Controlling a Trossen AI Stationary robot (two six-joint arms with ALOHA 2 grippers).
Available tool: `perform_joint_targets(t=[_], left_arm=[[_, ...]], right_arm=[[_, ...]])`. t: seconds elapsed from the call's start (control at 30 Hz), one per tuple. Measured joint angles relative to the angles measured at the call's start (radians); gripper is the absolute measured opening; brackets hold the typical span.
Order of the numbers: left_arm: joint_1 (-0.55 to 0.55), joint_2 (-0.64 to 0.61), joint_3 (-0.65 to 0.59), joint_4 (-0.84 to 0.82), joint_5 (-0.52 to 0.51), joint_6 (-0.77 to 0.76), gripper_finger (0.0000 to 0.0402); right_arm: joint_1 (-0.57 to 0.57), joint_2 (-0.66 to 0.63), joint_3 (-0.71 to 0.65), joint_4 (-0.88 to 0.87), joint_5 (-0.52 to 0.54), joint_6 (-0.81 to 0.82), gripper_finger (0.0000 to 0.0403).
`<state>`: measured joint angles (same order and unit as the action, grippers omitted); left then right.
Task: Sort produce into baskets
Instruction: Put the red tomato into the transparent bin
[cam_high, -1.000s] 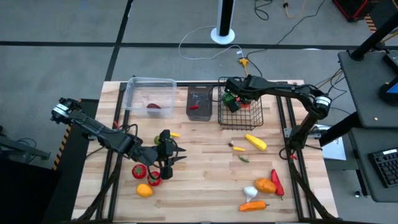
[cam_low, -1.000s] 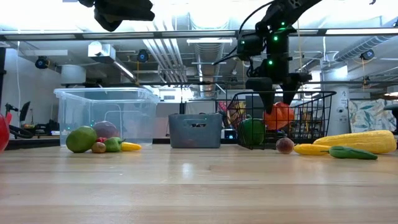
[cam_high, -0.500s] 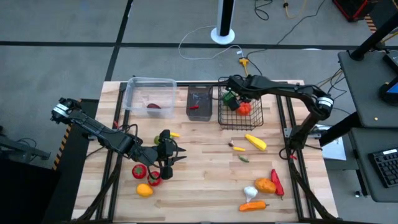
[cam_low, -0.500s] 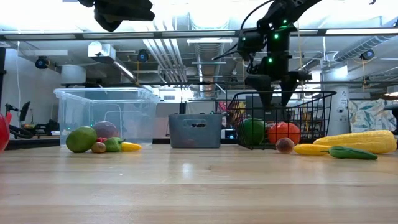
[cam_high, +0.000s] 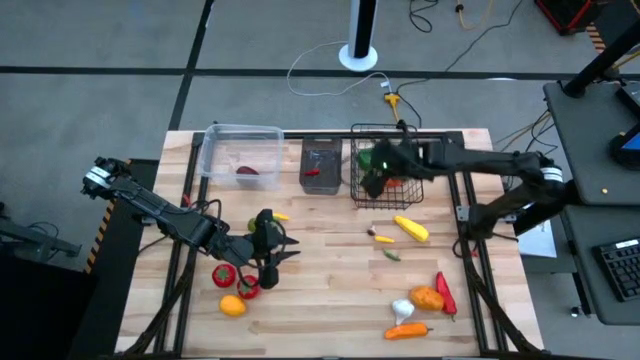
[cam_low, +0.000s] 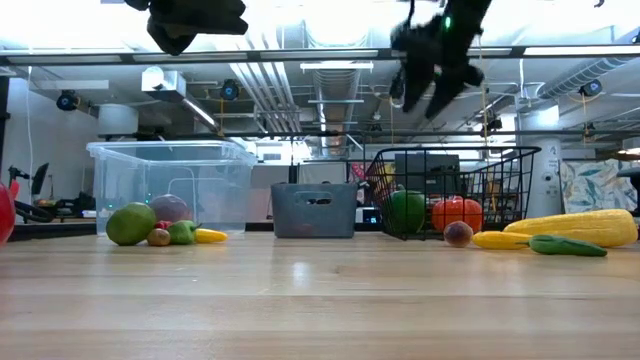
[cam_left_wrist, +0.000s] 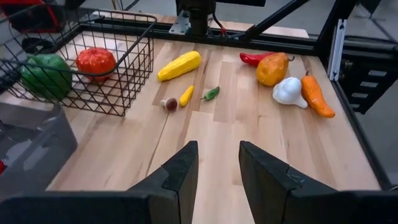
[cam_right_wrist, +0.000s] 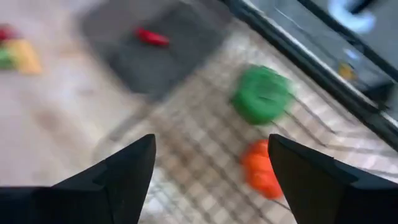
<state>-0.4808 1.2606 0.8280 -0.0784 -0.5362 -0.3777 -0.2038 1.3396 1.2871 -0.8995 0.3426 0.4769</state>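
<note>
Now my right claw (cam_low: 432, 75), fingers apart and empty, has lifted off the wire basket (cam_high: 386, 190), leaving the orange-red tomato (cam_low: 456, 213) sorted inside.

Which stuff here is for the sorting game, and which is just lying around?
For the job: toy produce such as the yellow squash and white garlic; wire basket, clear tub, dark bin.

Just around: white stand, cables on the floor.

A pale wooden slatted table (cam_high: 330, 270) carries everything: far side, a clear rounded plastic tub (cam_high: 240, 150), a small dark rectangular bin (cam_high: 321, 166) and a black wire-mesh basket (cam_high: 386, 180). Right, a yellow corn cob (cam_high: 411, 229), white garlic bulb (cam_high: 402, 309), orange carrot (cam_high: 408, 330). Left, a red tomato (cam_high: 224, 275).
</note>
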Motion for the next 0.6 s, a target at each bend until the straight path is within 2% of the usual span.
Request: perform_joint_targets(t=[0.1, 0.23, 0.33, 0.6], left_arm=[[0.0, 0.0, 0.0, -0.002, 0.014, -0.051, 0.01], [-0.004, 0.0, 0.0, -0.004, 0.058, -0.116, 0.01], [-0.011, 0.0, 0.0, -0.005, 0.12, -0.174, 0.01], [-0.08, 0.0, 0.01, -0.007, 0.141, -0.307, 0.01]], right_arm=[[0.114, -0.017, -0.001, 0.066, 0.015, 0.0, 0.0293], [0.251, -0.028, -0.001, 0.114, 0.09, -0.018, 0.0285], [0.338, -0.029, -0.002, 0.125, 0.13, -0.02, 0.028], [0.499, -0.017, -0.002, 0.134, 0.157, -0.013, 0.0272]])
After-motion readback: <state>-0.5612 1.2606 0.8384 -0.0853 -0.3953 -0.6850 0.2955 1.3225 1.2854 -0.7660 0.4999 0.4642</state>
